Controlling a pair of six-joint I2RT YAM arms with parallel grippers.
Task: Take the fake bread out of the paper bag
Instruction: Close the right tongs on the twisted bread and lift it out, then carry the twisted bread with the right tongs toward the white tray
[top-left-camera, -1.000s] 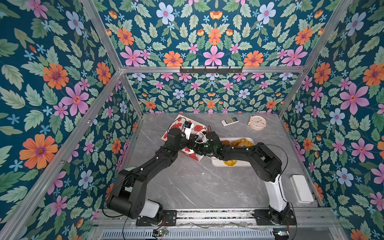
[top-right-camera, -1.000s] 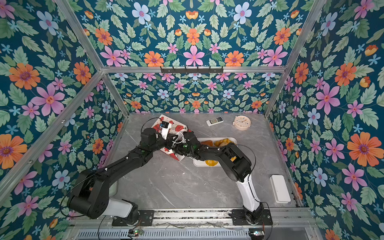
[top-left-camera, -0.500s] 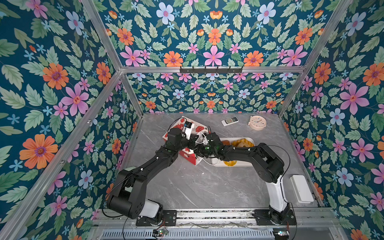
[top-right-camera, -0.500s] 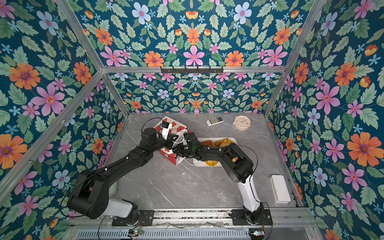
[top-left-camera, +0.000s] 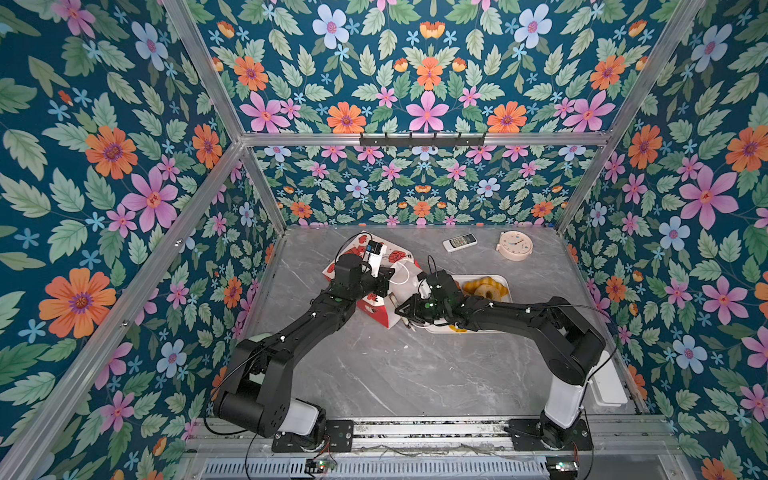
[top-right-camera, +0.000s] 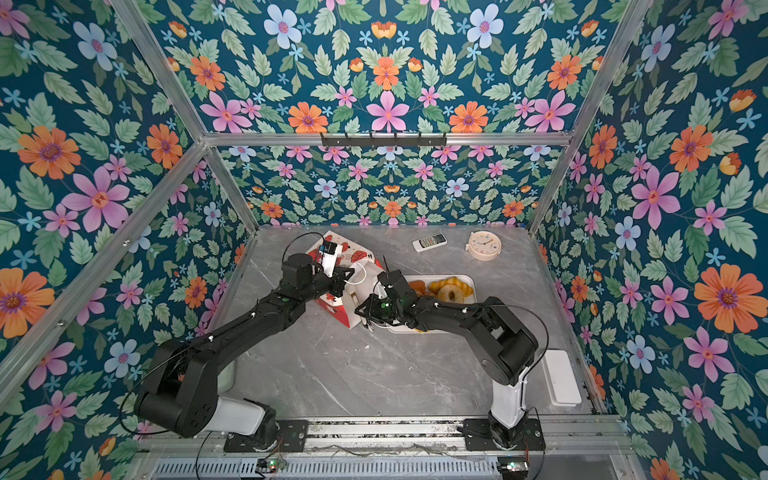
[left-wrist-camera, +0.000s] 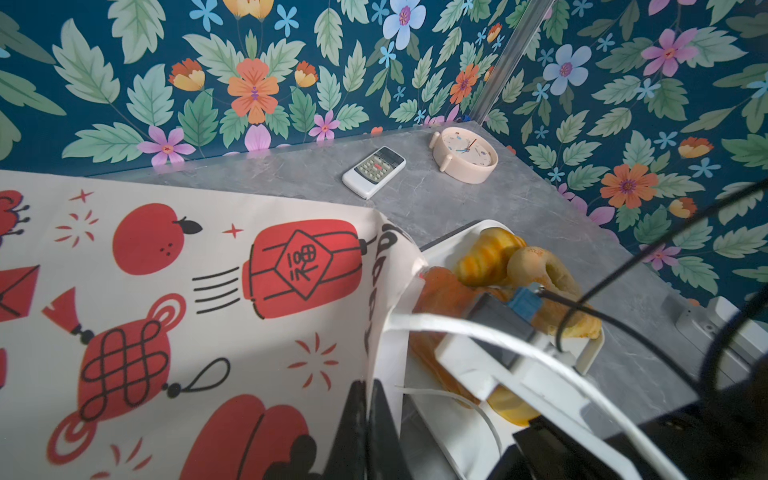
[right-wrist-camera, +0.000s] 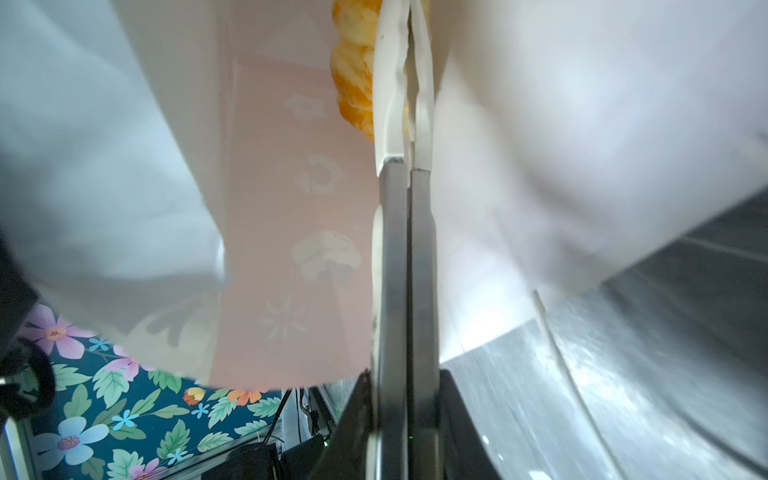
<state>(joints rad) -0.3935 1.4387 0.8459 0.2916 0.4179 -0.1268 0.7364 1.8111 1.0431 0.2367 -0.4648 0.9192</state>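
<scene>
The paper bag, white above and red below with cartoon prints, lies tipped at the table's middle back. My left gripper is shut on the bag's rim and holds the mouth up; both top views show it at that rim. My right gripper reaches deep inside the bag with metal tongs, nearly shut. A yellow twisted fake bread lies at the tips of the tongs. In the top views the right gripper's fingers are outside the bag. More fake bread lies on the white tray beside the bag.
A white remote and a cream alarm clock lie at the back of the grey table. A white box sits at the front right edge. Flowered walls close in three sides.
The right gripper's fingers have closed further on the tongs. The bag has shifted and tipped a little toward the front under the left gripper's hold.
</scene>
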